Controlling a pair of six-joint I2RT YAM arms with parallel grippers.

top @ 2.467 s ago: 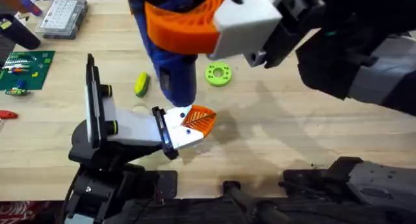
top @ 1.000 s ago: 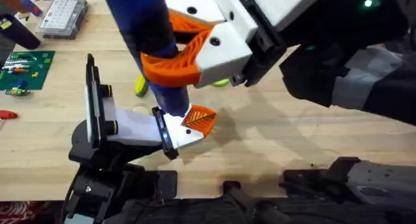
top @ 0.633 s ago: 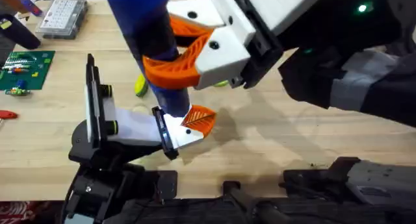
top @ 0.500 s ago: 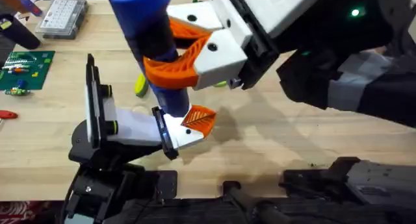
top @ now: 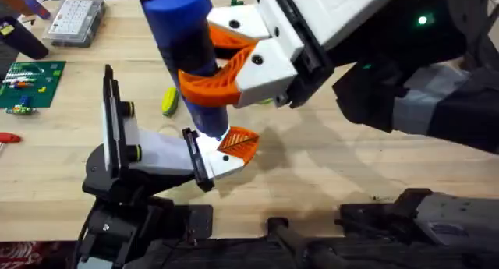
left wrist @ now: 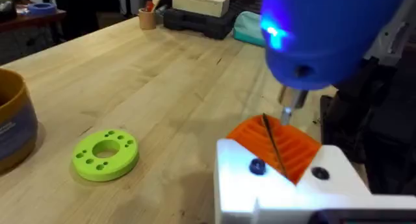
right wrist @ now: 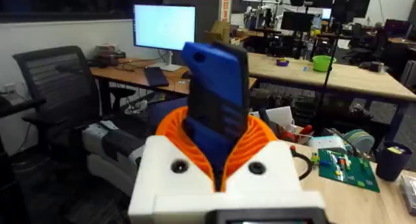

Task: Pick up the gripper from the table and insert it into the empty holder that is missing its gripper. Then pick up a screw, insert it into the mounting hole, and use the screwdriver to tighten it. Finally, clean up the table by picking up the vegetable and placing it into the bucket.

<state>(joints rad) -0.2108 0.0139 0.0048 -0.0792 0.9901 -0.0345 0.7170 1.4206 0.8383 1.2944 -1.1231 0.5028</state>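
Note:
My right gripper (top: 201, 70) is shut on the blue screwdriver (top: 181, 19), its orange pads clamped on the barrel (right wrist: 218, 81). The screwdriver stands nearly upright with its bit down at the white holder (top: 222, 164) on the left arm. The small orange ribbed gripper (top: 242, 144) sits in that holder. In the left wrist view the bit (left wrist: 289, 110) reaches down just behind the orange gripper (left wrist: 286, 143), above the holder's white face (left wrist: 286, 191), and a blue light glows on the screwdriver (left wrist: 325, 36). The yellow-green vegetable (top: 170, 101) lies on the table behind the holder. The bucket (left wrist: 13, 126) stands at the view's edge.
A green ring (left wrist: 105, 154) lies on the wood between the bucket and the holder. A green circuit board (top: 31, 82) and a clear parts box (top: 74, 19) sit at the far left. Bare table stretches to the right of the holder.
The right gripper and the screwdriver have moved slightly down, and the screwdriver stands more upright. Its tip stays at the holder. The left arm has not moved.

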